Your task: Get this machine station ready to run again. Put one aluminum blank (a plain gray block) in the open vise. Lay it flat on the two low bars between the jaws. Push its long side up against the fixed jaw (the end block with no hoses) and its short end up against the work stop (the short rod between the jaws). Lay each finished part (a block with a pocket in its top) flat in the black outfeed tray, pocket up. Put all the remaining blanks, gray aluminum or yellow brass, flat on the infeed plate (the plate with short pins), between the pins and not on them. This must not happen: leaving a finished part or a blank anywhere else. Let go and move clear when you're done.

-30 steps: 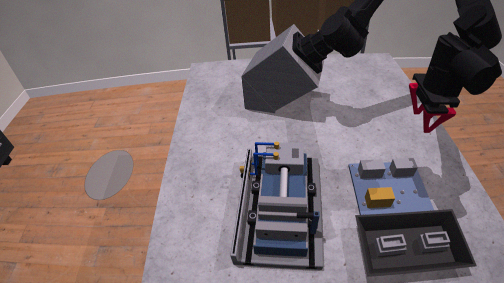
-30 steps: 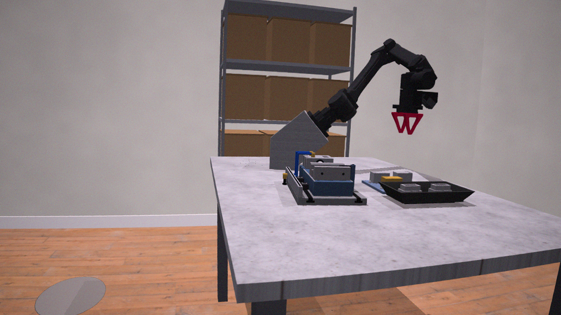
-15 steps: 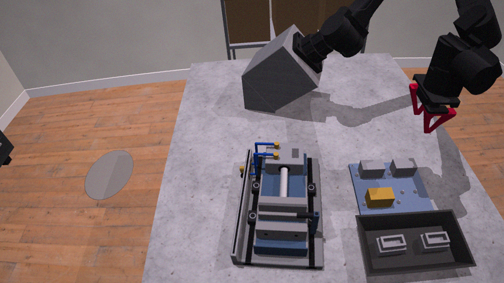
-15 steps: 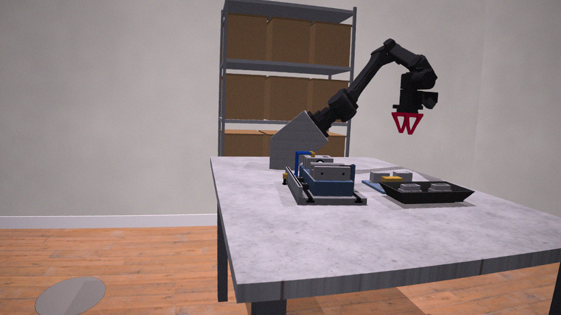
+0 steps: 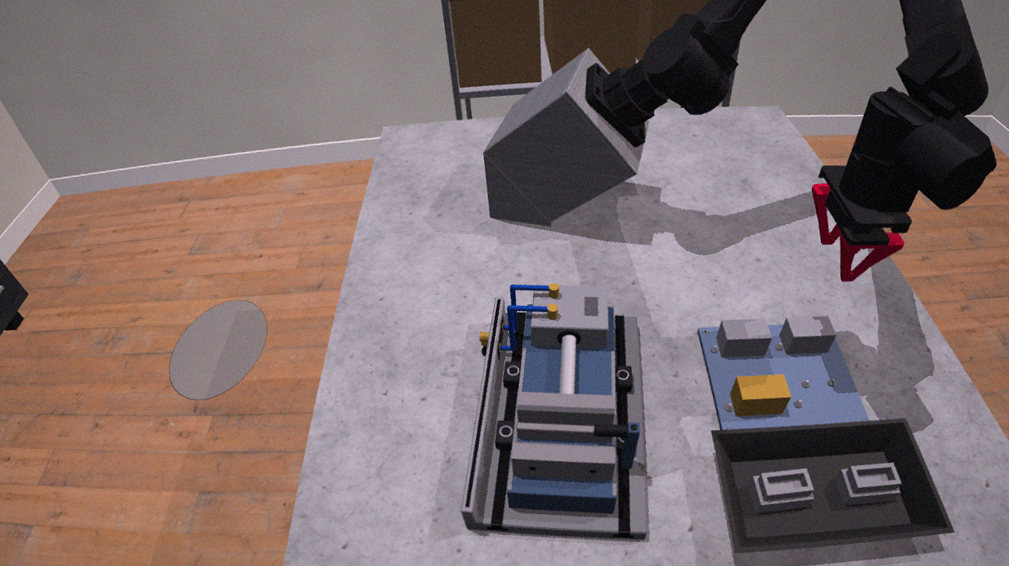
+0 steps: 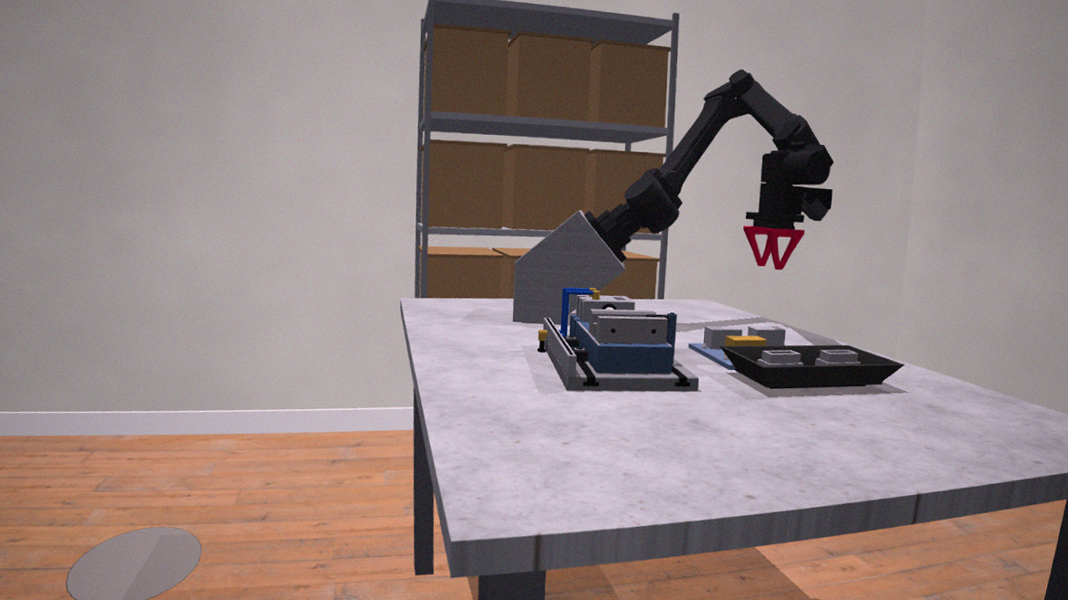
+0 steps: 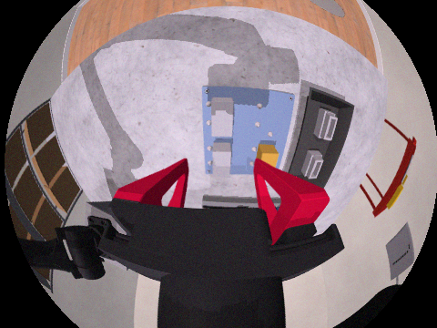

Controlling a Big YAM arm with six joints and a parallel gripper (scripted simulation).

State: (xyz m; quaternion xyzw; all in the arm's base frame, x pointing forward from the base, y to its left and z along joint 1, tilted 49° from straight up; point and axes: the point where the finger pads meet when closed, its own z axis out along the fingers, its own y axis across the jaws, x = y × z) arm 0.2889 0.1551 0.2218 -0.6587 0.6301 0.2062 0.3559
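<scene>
My gripper (image 5: 838,257) (image 6: 770,266) (image 7: 221,164) is open and empty, high above the table behind the infeed plate. The blue infeed plate (image 5: 827,406) (image 7: 243,128) carries two gray blanks (image 5: 742,338) (image 5: 806,334) in its rear row and a brass blank (image 5: 762,394) (image 6: 744,341) (image 7: 268,157) nearer the tray. The black outfeed tray (image 5: 839,538) (image 6: 811,377) (image 7: 305,123) holds two finished parts (image 5: 786,499) (image 5: 873,490), pockets up. The vise (image 5: 560,494) (image 6: 632,359) has its fixed jaw (image 5: 560,465) in front and the work stop (image 5: 609,429) at the right. A pale gray surface shows between the jaws; I cannot tell whether it is a blank.
The arm's gray base block (image 5: 551,146) (image 6: 559,283) stands behind the vise. Blue hoses (image 5: 514,316) rise at the vise's rear left, and a low rail (image 5: 483,433) runs along its left side. The tray stands directly in front of the infeed plate, to the vise's right.
</scene>
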